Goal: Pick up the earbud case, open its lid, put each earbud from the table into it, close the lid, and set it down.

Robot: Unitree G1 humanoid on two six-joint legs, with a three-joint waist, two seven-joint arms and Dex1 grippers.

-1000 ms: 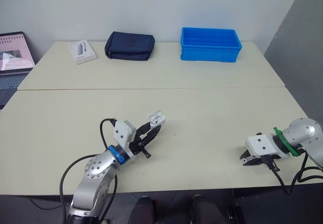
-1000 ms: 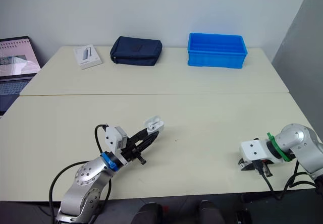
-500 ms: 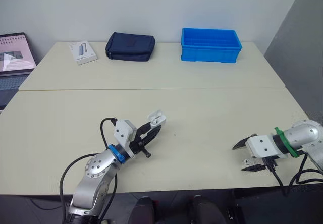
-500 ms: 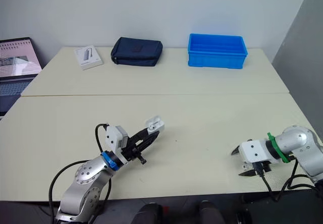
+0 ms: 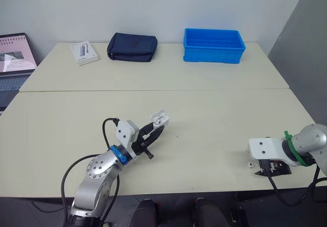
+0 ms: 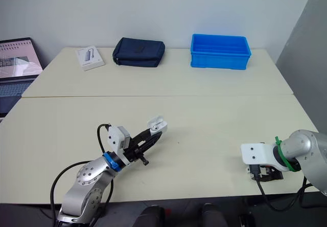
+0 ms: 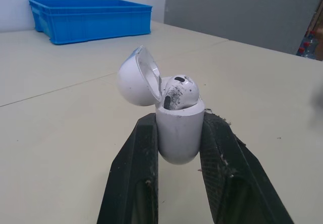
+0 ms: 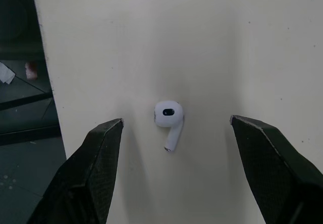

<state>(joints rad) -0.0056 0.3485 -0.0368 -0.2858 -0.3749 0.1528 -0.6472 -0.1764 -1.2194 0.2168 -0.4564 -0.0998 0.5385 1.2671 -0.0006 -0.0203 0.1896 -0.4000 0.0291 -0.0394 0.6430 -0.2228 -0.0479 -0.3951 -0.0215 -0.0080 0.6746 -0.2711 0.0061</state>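
My left gripper [image 5: 157,128] is shut on the white earbud case [image 5: 159,118], held just above the table [image 5: 214,114] near its middle. The case [image 7: 177,128] has its lid open, tipped back, and one earbud [image 7: 180,89] sits in it. My right gripper [image 5: 269,169] points down at the table's front right corner. In the right wrist view it [image 8: 176,123] is open, its fingers [image 8: 91,168] standing wide to either side of a loose white earbud [image 8: 168,115] that lies on the table close to the edge.
A blue bin [image 5: 213,45], a dark pouch [image 5: 132,46] and a small white box [image 5: 83,52] line the far side of the table. A laptop [image 5: 13,58] stands at the far left. The table's edge [image 8: 46,82] runs right beside the loose earbud.
My right gripper went from shut to open, then turned downward over the loose earbud. The left gripper and the case have stayed put.
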